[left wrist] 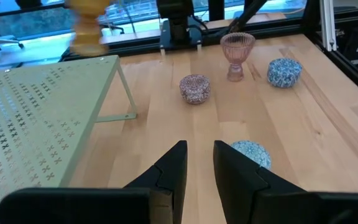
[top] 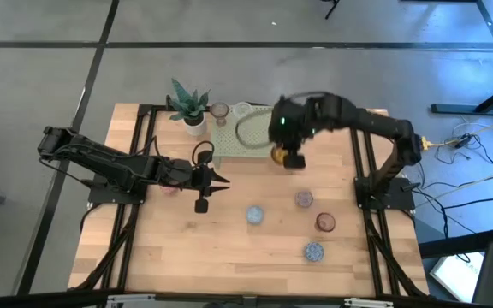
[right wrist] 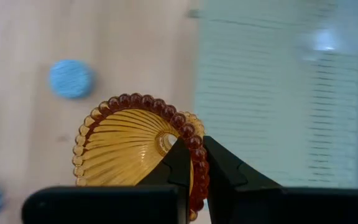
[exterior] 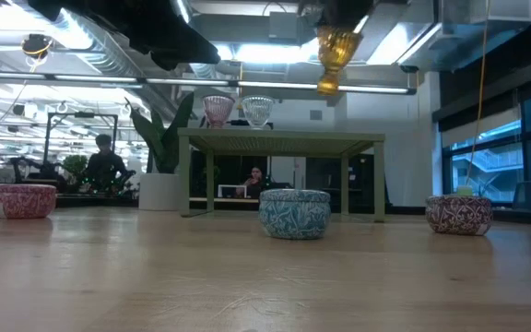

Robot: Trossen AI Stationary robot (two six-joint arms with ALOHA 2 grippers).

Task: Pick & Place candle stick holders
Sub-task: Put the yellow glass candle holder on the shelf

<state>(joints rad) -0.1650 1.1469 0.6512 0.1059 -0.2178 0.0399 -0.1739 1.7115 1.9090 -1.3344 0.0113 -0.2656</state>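
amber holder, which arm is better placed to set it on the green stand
Right. The right gripper already pinches the amber holder by its rim, lifted at the green stand. The left gripper is empty, over the table.

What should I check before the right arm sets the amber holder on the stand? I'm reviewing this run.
1. Grip: right gripper pinches the amber holder by its rim. Ok.
2. Height: holder hangs above the stand. Ok.
3. Position: holder is by the stand's edge, not over it. Not ok.
4. Landing spot: two glass holders already stand on top; free room between them and the edge: cannot tell.
5. Left gripper: open, off to the side. Ok.
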